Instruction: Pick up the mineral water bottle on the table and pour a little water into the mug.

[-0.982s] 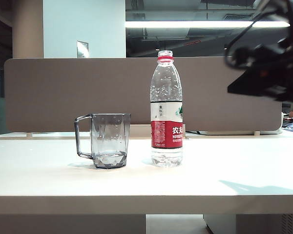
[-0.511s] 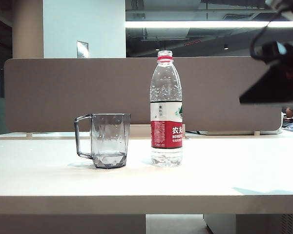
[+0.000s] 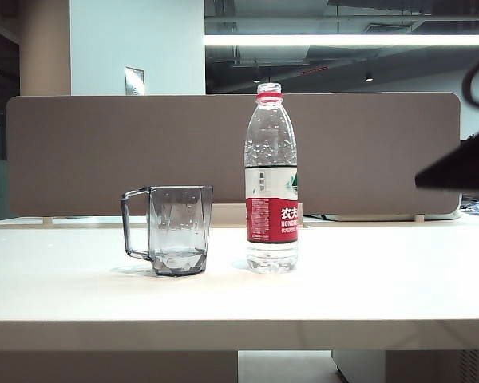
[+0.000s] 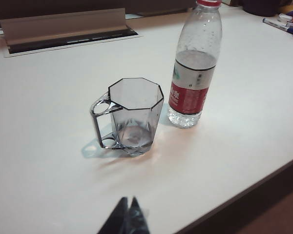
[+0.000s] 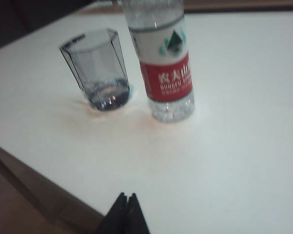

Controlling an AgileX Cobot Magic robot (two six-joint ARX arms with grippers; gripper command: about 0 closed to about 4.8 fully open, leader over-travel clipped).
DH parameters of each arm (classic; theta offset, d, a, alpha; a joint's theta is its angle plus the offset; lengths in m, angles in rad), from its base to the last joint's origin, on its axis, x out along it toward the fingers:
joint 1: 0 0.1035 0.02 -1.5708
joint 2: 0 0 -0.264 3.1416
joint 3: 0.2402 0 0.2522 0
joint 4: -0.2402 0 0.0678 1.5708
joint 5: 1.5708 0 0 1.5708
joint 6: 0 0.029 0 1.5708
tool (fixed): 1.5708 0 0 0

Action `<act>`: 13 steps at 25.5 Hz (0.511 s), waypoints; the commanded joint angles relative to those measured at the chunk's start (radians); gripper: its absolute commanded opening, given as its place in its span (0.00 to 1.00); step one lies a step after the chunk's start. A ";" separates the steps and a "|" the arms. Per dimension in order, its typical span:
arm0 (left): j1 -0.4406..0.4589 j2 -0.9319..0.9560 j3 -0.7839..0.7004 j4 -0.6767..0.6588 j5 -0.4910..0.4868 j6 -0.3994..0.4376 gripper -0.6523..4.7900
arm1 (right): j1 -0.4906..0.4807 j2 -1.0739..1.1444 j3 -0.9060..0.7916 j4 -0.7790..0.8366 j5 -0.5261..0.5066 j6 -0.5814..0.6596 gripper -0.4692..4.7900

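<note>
Right arm has pulled back to the exterior view's right edge since a second ago; bottle and mug unmoved.
Right gripper pinched shut, empty, off past the table's front edge; left gripper likewise shut, empty, near that edge. Mineral water bottle upright, uncapped, just beside the mug, which shows a little water in its base, so the pour looks done. Off-white table, brown-grey divider, dim office ceiling behind.
</note>
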 commanded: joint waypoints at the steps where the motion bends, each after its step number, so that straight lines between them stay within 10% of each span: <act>1: 0.000 -0.001 0.003 0.005 0.000 0.001 0.11 | -0.001 -0.039 -0.007 -0.098 0.033 0.006 0.08; 13: 0.000 -0.001 0.003 0.005 0.000 0.001 0.11 | -0.170 -0.264 -0.007 -0.512 0.179 0.039 0.08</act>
